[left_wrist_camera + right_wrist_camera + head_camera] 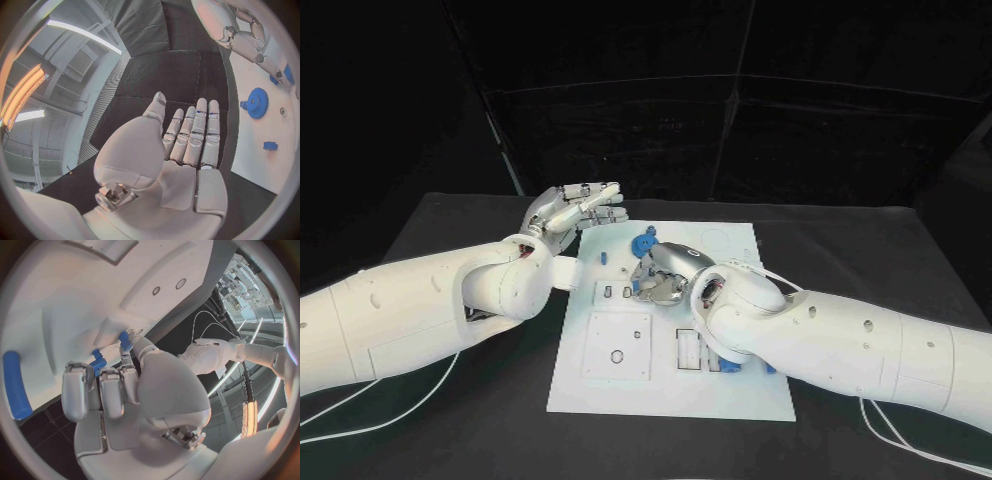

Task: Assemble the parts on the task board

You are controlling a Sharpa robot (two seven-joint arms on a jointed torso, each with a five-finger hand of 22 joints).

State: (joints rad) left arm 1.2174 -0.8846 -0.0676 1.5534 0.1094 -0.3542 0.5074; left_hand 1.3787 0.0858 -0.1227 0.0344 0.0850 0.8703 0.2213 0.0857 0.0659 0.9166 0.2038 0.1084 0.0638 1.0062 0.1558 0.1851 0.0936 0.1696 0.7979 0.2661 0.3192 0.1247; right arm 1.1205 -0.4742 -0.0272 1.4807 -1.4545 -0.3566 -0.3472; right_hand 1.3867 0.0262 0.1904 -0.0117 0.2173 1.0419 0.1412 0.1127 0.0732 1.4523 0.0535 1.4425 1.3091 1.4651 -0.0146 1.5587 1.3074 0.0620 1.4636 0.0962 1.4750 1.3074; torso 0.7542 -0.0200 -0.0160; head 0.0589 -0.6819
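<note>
The white task board [678, 392] lies in the middle of the black table. My right hand [669, 270] hangs over its middle with fingers curled down, pinching a small blue part [633, 290] above the board. The right wrist view shows that blue part [97, 361] between the fingertips [111, 390] and the thumb. My left hand [574, 210] hovers by the board's far left corner, flat, fingers straight, holding nothing. The left wrist view shows this left hand [187, 145] beside a blue gear [256, 102].
On the board's far part lie the blue gear [643, 243] and a small blue piece [606, 255]. More blue pieces [733, 367] sit under my right forearm. A long blue peg [15, 385] lies near the board's edge. Recessed slots [616, 345] mark the near right.
</note>
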